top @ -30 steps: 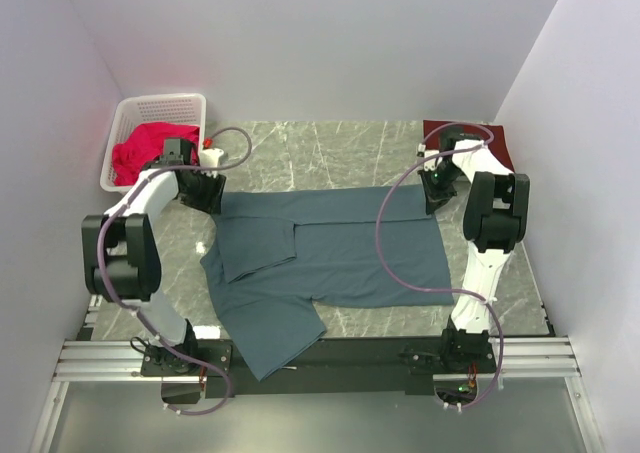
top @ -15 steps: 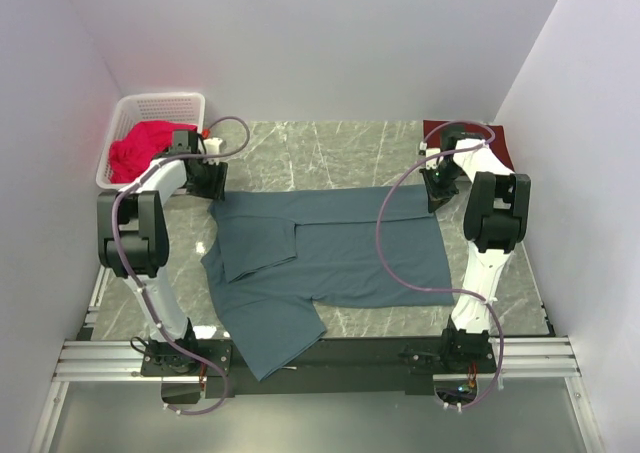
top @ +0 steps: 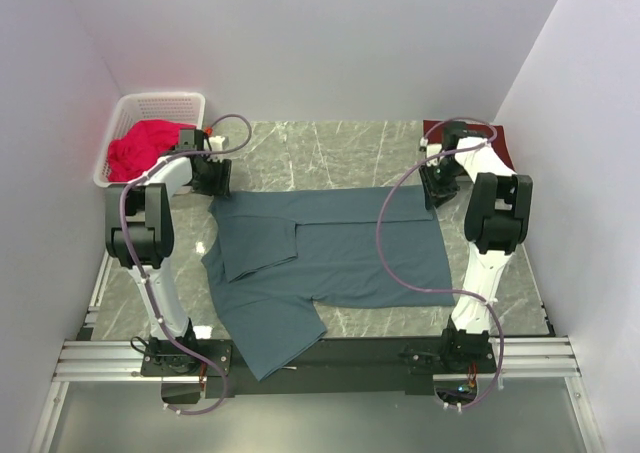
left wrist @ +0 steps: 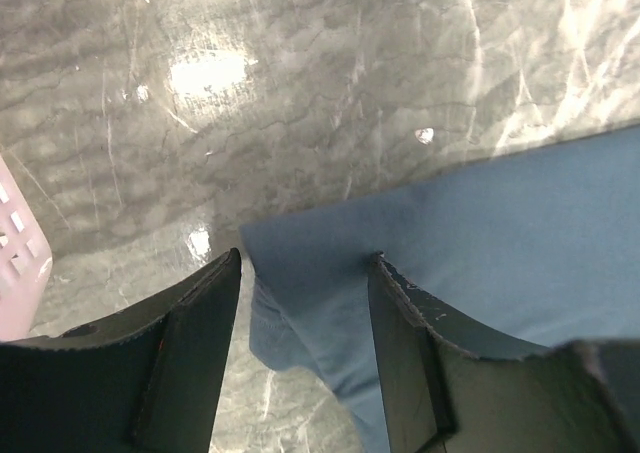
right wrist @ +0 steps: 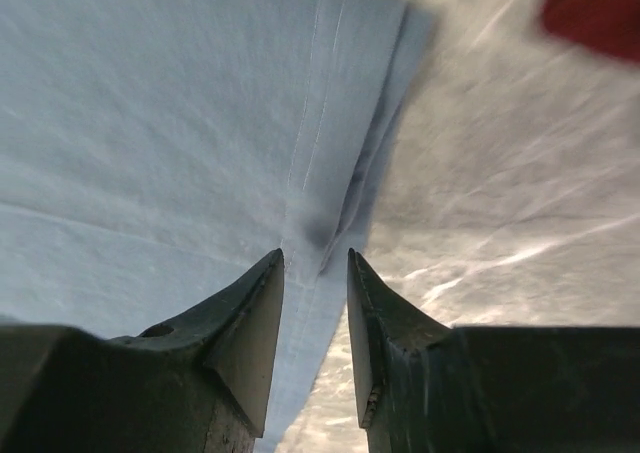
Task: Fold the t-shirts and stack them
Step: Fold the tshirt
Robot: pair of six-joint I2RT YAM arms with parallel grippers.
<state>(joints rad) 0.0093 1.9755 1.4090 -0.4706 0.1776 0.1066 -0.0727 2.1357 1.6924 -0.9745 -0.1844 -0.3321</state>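
The blue-grey t-shirt (top: 330,258) is lying spread flat across the middle of the marble table (top: 330,148), one sleeve folded in over its chest and its lower part reaching towards the bottom edge of the frame. Compared with a second ago, the cloth is keeping nearly the same outline, while the left arm is standing straighter, its elbow having swung up and in from the left side of the frame. The left gripper (top: 212,177) is now sitting slightly higher in the frame, just past the shirt's upper left corner. In the left wrist view that corner is lying on the table between the two wide-apart fingers (left wrist: 190,373), which are not pinching it. The right gripper (top: 435,186) is hardly shifting from its earlier place at the shirt's upper right corner. Its fingers (right wrist: 250,323) are standing a little apart, nothing clamped between them, over a small dimple in the shirt's edge. Counting outward, two t-shirts are showing: the blue-grey one and a maroon one (top: 503,141) lying at the upper right of the table, partly behind the right arm. One white basket (top: 150,106) is sitting at the upper left, holding one heap of red cloth (top: 140,151). Two arms and two grippers are in view.
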